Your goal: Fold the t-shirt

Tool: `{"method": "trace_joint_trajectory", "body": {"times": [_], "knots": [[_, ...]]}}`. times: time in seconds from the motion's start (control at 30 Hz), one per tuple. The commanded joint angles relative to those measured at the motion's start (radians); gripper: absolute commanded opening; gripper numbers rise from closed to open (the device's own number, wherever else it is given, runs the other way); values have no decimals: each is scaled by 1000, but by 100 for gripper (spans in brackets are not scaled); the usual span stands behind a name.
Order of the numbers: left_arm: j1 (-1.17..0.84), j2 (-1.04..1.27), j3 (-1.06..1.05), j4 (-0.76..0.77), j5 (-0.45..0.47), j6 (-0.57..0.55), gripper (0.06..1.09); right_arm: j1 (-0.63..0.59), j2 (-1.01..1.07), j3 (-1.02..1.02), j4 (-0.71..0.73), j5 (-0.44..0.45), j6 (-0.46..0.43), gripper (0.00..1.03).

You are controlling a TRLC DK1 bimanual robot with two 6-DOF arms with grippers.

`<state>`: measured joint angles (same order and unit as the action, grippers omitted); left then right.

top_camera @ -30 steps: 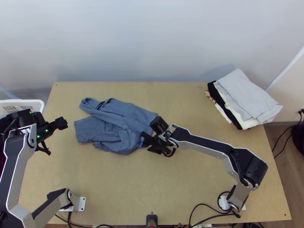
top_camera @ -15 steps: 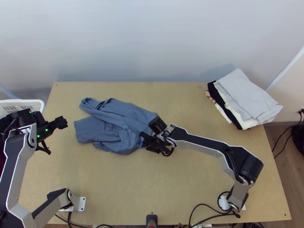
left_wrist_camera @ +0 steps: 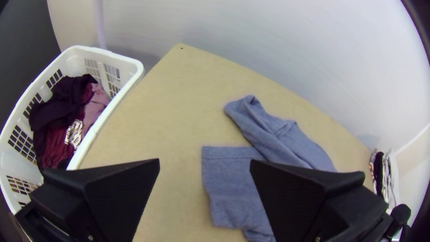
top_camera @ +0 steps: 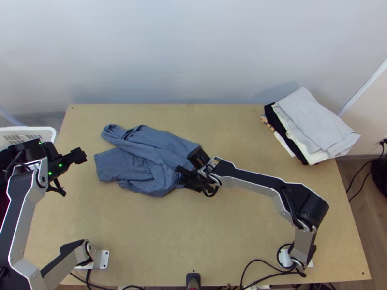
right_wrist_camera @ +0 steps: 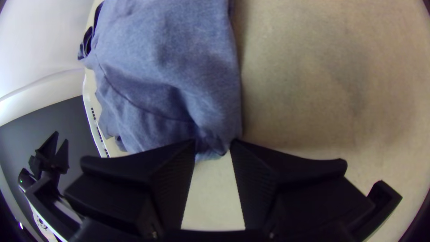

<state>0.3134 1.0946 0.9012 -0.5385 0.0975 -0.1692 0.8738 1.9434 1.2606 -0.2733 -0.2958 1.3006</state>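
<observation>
T-shirt (top_camera: 140,154) lies bunched; left tool (top_camera: 71,175) spread, apart from it; right tool (top_camera: 179,178) parted at its edge.

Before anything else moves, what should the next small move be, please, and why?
I would probably close the right gripper on the blue-grey t-shirt: its fingers stand apart with a bunched bit of the shirt's edge between their tips, while the left gripper stands open, clear of the cloth.
</observation>
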Motion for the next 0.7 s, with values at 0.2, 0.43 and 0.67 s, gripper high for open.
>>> {"method": "trace_joint_trajectory", "body": {"times": [0.2, 0.43, 0.67], "knots": [[-39, 8, -1, -5, 11, -3, 104, -2, -43, -26, 3, 61, -70, 3], [-197, 110, 154, -52, 11, 40, 104, -7, -236, -112, -4, 61, -176, 3], [-336, 327, 366, -57, 11, 30, 104, -32, -373, -201, -41, 63, -190, 3]]}}
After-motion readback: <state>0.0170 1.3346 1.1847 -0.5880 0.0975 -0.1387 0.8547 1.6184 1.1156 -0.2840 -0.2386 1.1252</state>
